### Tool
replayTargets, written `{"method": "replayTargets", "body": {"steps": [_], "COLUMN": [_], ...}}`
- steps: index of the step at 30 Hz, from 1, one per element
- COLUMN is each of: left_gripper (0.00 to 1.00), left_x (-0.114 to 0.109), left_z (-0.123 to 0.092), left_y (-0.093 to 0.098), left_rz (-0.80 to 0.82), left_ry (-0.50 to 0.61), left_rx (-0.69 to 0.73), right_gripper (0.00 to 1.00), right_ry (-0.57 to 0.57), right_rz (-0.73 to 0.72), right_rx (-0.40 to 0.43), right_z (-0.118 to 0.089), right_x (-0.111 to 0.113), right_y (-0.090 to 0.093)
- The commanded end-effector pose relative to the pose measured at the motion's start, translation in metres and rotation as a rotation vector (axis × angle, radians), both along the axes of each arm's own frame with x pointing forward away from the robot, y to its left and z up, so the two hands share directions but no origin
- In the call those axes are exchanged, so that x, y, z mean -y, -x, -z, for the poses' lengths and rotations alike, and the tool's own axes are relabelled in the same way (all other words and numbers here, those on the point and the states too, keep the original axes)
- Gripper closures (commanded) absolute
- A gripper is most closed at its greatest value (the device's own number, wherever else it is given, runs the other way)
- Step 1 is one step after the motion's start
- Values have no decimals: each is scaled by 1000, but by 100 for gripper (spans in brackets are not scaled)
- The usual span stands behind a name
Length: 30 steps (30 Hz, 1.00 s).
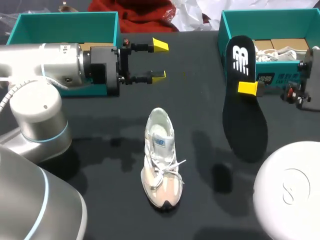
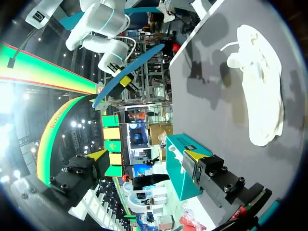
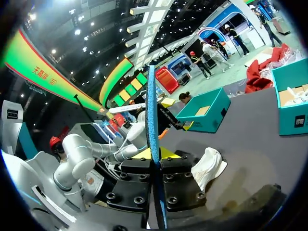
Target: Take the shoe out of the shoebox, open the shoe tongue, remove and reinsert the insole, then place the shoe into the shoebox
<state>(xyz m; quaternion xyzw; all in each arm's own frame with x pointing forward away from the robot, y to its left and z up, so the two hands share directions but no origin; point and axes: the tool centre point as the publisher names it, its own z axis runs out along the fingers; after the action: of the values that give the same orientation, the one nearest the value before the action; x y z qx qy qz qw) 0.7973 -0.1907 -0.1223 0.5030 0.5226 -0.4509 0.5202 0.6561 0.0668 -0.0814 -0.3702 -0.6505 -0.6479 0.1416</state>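
Head view shows the shoe (image 1: 161,159) out of its box and standing on its sole mid-table (image 1: 200,150), toe toward the robot, laces loose and mouth open. The dark insole (image 1: 245,125) is already out: the right gripper (image 1: 248,88) is clamped on it and holds it up on edge above the table, in front of the teal shoebox (image 1: 225,25) at the far right. The right wrist view confirms both fingers pressing its thin blue edge from either side. The left gripper (image 1: 159,61) hangs with its fingers apart and empty, just beside a second teal box (image 1: 65,17) and well apart from the shoe. Removal looks done, so reinsertion appears to be the step in hand. The next move likely calls for tilting the insole flat, lining its toe end up with the shoe's mouth and sliding it in. The free left arm would probably need to steady the shoe or hold the tongue back.
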Motion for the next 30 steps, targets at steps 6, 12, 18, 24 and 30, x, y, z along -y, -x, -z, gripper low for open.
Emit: {"method": "replayTargets", "body": {"steps": [6,12,18,24,30], "left_gripper": [0,0,0,0,0], "left_x": [2,2,2,2,2], "left_z": [0,0,0,0,0], "left_y": [0,0,0,0,0], "left_rz": [-1,-1,-1,-1,-1], "left_ry": [-1,-1,-1,-1,-1], "left_rx": [2,2,2,2,2], "right_gripper": [100,100,100,100,100], "right_ry": [20,48,75,75,75], "right_rz": [-6,-1,-4,-4,-4], "right_rx": [-28,-78,-265,-265,-265], "right_z": [-2,-4,2,2,2], "right_x": [-6,1,17,17,17], "right_y": [-8,-26,-69,-69,-69]}}
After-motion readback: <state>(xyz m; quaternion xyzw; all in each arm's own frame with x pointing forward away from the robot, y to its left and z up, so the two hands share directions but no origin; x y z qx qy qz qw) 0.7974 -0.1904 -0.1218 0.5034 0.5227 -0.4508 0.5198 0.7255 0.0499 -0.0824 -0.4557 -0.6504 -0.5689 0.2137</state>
